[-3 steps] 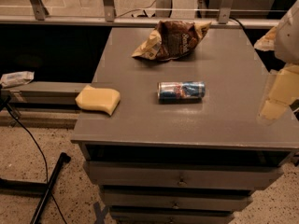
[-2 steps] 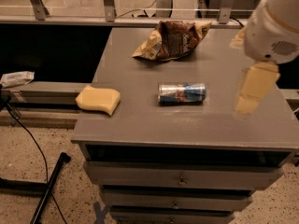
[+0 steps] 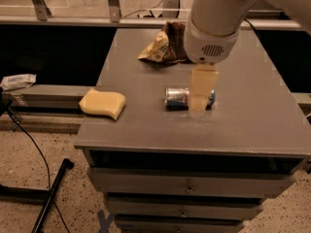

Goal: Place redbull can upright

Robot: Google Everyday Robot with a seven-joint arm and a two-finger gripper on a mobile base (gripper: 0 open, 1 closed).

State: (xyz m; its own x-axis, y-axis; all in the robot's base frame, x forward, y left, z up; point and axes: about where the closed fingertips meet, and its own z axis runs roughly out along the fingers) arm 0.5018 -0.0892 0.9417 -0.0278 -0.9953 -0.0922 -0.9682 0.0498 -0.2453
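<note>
Hovering low over the middle of the worktop, the robot's end effector hangs as a pale slab beneath the arm's bulky wrist housing and crosses the redbull can in the single camera view.

The can lies on its side a little nearer the front edge than the back. Its long axis runs roughly parallel to that front edge, with one silver end facing the left edge as the camera sees it. The end effector covers the can just right of its middle, so the can sits directly under or just behind it and reaches out toward the left. Whether the two are touching cannot be told from this angle. Whether the end effector is open or closed cannot be told either, and nothing shows it holding the can.

A yellow sponge rests at the front-left corner, partly overhanging the left edge. A crumpled brown and yellow snack bag lies near the back edge. Both are well apart from the can.

The task appears to be at the approach stage. The coming move would probably call for a grip across the can's narrow width, square to its long axis, then a quarter turn to stand it on one end.
</note>
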